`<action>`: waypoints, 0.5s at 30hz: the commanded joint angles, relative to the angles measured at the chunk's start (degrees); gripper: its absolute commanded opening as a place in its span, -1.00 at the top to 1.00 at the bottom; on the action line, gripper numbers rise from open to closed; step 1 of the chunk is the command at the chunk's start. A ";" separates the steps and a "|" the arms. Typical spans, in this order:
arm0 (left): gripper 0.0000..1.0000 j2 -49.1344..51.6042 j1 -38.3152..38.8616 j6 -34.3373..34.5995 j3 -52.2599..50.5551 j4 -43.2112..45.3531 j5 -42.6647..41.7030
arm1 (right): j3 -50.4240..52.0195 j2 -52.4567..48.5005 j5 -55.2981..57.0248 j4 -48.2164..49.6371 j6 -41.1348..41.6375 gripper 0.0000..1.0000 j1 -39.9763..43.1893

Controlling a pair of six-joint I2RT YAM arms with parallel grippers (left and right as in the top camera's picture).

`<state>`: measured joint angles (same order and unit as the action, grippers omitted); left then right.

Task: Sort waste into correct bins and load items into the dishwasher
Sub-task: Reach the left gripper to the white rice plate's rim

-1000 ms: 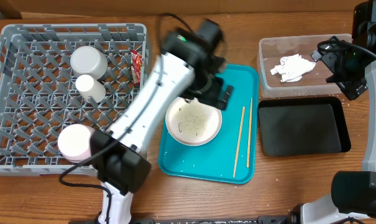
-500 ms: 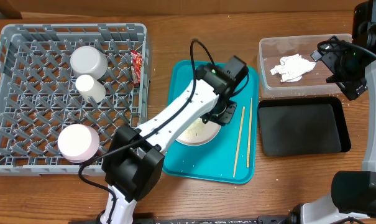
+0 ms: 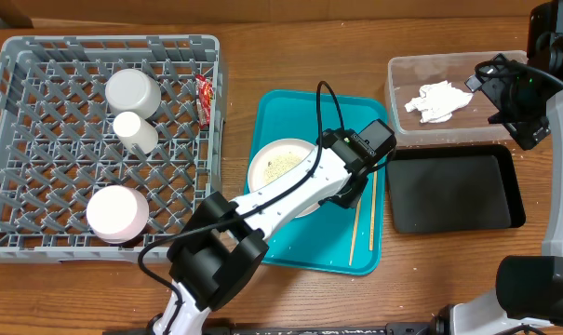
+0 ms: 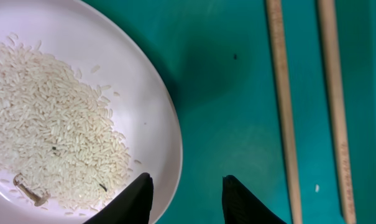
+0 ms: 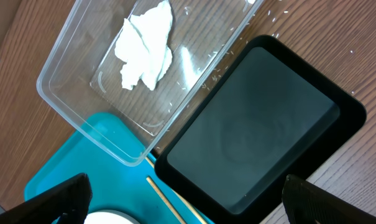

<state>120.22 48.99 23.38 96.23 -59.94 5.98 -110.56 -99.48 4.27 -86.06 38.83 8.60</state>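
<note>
The left claw (image 4: 184, 199) has come down and straddles the rim of the plate (image 4: 147, 93) on the teal tray (image 4: 225, 93), jaws narrowed, grip unclear. Beyond, the right claw (image 5: 184, 193) gapes over the clear tub (image 5: 69, 99) holding the napkin (image 5: 144, 43).

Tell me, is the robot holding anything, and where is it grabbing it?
Nothing is held yet. The left hand straddles the rim of the white plate, with a visible gap beside the rim. The right hand is open and empty.
</note>
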 commanded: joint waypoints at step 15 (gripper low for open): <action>0.68 6.03 -0.42 2.62 -0.98 -0.11 1.46 | -0.81 1.01 -0.04 0.26 0.22 -1.00 0.11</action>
<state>125.69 48.99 25.43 95.70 -60.14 6.70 -110.56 -99.48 4.27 -86.11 38.85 8.60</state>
